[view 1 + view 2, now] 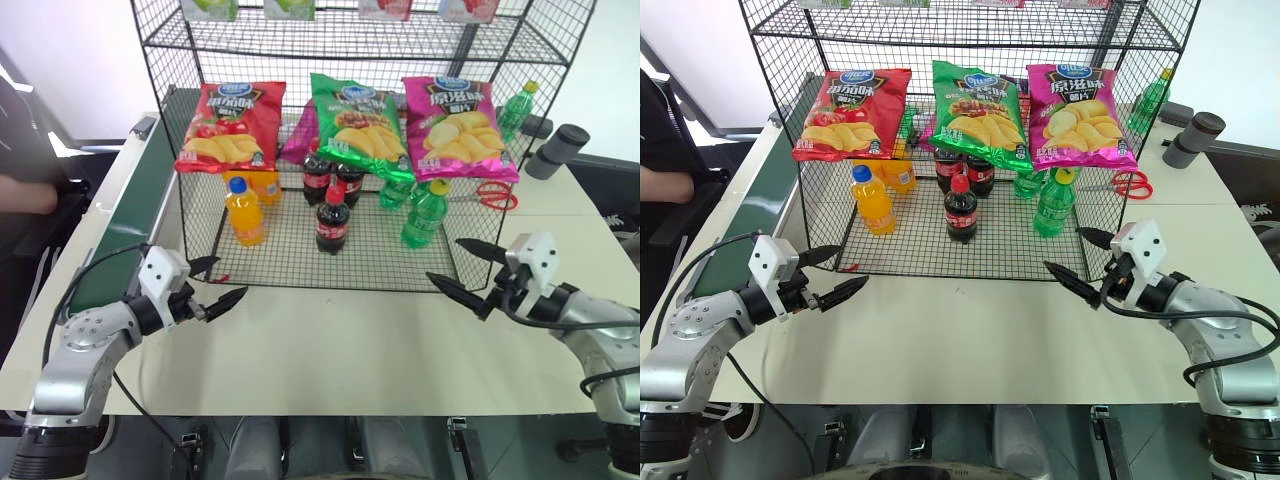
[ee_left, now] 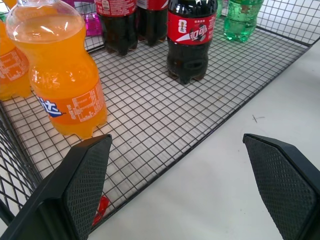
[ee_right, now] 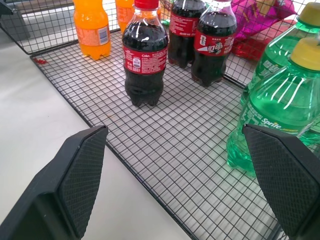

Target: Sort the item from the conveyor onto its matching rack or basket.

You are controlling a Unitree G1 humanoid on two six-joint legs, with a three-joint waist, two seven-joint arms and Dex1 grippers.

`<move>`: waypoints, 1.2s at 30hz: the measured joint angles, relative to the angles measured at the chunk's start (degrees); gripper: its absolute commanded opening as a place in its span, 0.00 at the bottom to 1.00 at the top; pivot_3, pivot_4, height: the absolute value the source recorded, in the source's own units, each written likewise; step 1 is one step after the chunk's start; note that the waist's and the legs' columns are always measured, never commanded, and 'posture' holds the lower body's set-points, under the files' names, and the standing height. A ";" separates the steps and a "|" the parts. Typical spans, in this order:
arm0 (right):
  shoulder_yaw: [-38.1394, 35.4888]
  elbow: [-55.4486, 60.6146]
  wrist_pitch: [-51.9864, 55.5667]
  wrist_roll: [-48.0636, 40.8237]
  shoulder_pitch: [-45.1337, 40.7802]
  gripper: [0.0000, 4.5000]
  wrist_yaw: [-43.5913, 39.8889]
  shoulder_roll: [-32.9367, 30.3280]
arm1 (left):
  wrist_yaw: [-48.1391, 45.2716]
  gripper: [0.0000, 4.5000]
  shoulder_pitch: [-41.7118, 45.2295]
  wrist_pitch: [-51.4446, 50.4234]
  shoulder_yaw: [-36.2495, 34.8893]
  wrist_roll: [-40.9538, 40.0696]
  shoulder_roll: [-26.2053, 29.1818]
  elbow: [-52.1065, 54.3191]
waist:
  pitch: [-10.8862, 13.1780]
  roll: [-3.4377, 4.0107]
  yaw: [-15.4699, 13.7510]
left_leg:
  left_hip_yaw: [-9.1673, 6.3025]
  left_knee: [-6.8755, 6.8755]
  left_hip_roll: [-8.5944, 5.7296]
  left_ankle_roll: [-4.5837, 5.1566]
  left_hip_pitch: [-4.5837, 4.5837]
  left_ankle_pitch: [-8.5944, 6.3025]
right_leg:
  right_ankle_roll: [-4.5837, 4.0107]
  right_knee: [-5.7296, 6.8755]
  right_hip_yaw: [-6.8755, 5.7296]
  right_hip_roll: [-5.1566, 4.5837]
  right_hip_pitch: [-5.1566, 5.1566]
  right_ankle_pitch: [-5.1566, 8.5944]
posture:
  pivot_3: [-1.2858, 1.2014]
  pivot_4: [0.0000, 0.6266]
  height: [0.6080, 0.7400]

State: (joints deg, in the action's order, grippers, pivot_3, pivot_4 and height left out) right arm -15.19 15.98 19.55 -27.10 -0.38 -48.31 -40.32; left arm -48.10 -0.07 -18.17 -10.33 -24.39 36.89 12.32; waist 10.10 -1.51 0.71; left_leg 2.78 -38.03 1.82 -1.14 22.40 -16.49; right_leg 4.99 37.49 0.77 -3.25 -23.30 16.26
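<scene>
Grippers, left (image 1: 212, 283) and right (image 1: 462, 267), hang wide open and empty. Small plastic cola bottle (image 1: 333, 219), red-capped, stands upright inside tall black wire-mesh rack (image 1: 300, 268), at twelve o'clock from them.

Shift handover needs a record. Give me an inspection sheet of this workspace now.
Surface: pale table, bare in front of the rack.
Job's things: cola bottle upright on the black wire rack floor, ahead of two more colas; conveyor belt bare.
Clutter: orange soda bottles, green bottles, chip bags, red scissors, grey cylinder.
Grippers: left pincer and right pincer open, holding nothing.
Cables: black cable on left arm.
Surroundings: person's arm beside conveyor.
</scene>
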 measured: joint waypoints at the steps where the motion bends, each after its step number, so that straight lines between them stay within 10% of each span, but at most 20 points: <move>1: 0.20 -0.01 0.00 0.01 -0.11 0.99 0.09 0.00 | -0.13 1.00 -0.06 0.04 0.00 0.00 0.00 0.00 | 0.00 0.00 0.02 | 0.00 0.00 0.00 0.00 0.00 0.00 | 0.00 0.00 0.00 0.00 0.00 0.00 | 0.52 0.24 1.00; 36: 0.02 -0.93 -0.40 0.97 1.74 0.99 -0.58 -0.36 | 0.94 1.00 -3.60 0.16 -2.04 0.62 1.35 1.35 | 0.00 0.00 0.01 | 0.00 -0.03 0.01 0.00 -0.02 0.00 | 0.00 0.02 0.01 0.00 0.02 0.00 | 0.52 0.24 1.00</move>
State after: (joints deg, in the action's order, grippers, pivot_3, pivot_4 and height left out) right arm -15.17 15.04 19.15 -26.13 1.35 -48.89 -40.68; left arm -47.16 -3.66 -18.01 -12.37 -23.76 38.24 13.67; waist 10.10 -1.51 0.72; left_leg 2.78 -38.06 1.82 -1.14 22.38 -16.49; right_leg 4.99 37.51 0.78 -3.25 -23.27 16.26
